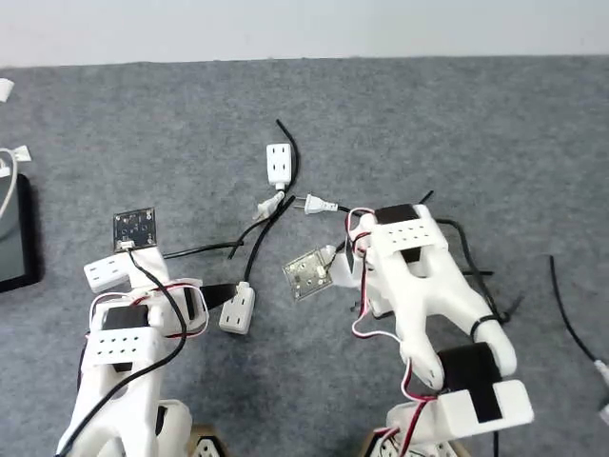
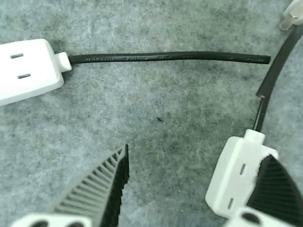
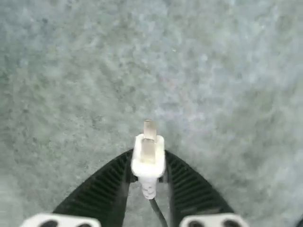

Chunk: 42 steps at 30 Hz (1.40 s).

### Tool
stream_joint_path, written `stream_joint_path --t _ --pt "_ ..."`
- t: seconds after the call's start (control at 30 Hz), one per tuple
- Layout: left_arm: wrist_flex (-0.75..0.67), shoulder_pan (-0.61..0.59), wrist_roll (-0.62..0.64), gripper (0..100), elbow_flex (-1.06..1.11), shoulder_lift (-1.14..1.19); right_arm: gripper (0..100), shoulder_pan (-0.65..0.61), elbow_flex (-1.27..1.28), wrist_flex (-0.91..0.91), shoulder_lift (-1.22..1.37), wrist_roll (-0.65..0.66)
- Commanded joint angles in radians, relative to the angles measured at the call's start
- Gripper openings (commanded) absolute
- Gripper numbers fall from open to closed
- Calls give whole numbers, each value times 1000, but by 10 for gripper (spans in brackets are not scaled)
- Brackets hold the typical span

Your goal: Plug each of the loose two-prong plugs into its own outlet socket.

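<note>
Over the mat (image 3: 71,71), right end effector (image 3: 147,161) clamps plug (image 3: 148,153); left end effector (image 2: 194,158) spread beside socket (image 2: 234,179).

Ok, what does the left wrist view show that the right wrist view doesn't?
Left wrist: the left claw open, a white outlet socket lying beside one finger, and a second outlet socket with a black cord running from it. Right wrist: the right claw shut on a white two-prong plug, prongs pointing away from it. Both: grey carpet under a black ribbed claw.
</note>
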Motion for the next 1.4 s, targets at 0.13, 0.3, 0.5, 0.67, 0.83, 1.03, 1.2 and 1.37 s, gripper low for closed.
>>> stream_joint_path --t 0.13,0.3,0.5,0.67,0.83,1.03,1.2,1.37 --pt "-23 -6 -11 382 -7 -18 235 -2 -132 97 -44 -124" --pt "-23 -6 -11 382 -7 -18 157 -15 -261 209 -44 -278" --pt "-23 -6 -11 382 -7 -18 25 -42 -310 255 -47 -821" --pt "-23 -6 -11 382 -7 -18 8 12 -176 101 -51 -1435" --pt "-20 -6 -11 382 -7 -18 9 96 2 -125 -77 -1807" --pt "-21 -6 -11 382 -7 -18 12 214 41 -102 -139 -2084" --pt "-21 -6 -11 382 -7 -18 13 266 101 -119 -142 -2071" --pt "-21 -6 -12 382 -7 -18 13 274 201 -229 -73 -2030"
